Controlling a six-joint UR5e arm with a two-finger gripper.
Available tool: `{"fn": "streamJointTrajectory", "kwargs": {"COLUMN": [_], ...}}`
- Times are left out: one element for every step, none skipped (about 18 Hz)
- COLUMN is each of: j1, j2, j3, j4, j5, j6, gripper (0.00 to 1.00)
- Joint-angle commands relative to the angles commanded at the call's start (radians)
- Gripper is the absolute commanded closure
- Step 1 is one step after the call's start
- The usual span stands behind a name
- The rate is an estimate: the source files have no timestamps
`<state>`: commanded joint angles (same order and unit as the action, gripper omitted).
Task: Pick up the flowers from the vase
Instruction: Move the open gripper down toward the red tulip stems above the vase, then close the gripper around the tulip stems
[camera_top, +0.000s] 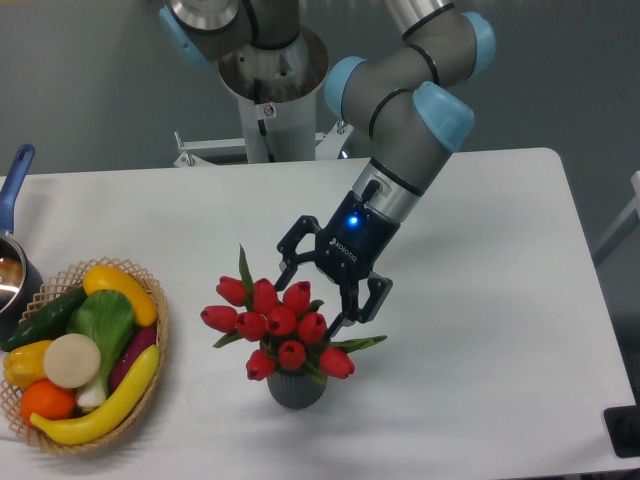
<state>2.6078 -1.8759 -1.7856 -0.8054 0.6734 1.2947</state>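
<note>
The flowers (282, 327), a bunch of red tulip buds with green leaves, stand upright in the small dark grey ribbed vase (295, 390) near the table's front middle. My gripper (315, 300) hangs just above and behind the bunch, pointing down at its upper right side. Its jaws are open; one finger (290, 262) is behind the top buds and the other (350, 305) is at the bunch's right edge. The fingertips are partly hidden by the buds. Nothing is held.
A wicker basket (150, 370) of yellow, green and orange produce sits at the front left. A dark pot with a blue handle (15, 180) is at the left edge. The robot base (270, 90) stands behind the white table (480, 300).
</note>
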Motion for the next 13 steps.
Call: {"fn": "streamJointTrajectory", "kwargs": {"j1": [-0.002,-0.005,-0.009,-0.009,-0.011,-0.009,-0.011,-0.012,-0.015,-0.017,-0.018,-0.018,-0.018], "j2": [-0.002,-0.005,-0.012,-0.015,-0.020,-0.029,-0.034,-0.038,-0.040,-0.045,-0.049,-0.054,-0.057], "j3": [0.000,0.002,0.002,0.002,0.003,0.008,0.012,0.017,0.020,0.020,0.023,0.025,0.031], "j4": [0.002,0.002,0.003,0.003,0.003,0.003,0.005,0.005,0.005,0.005,0.005,0.005,0.005], "j5": [-0.002,-0.003,-0.003,-0.003,-0.005,-0.006,-0.012,-0.015,-0.020,-0.026,-0.044,-0.061,-0.070], "j6": [-0.002,-0.002,-0.002,-0.002,-0.002,-0.002,-0.002,-0.002,-0.003,-0.003,-0.002,-0.002,-0.002], "gripper": [0.00,0.00,0.00,0.00,0.00,0.00,0.00,0.00,0.00,0.00,0.00,0.00,0.00]}}
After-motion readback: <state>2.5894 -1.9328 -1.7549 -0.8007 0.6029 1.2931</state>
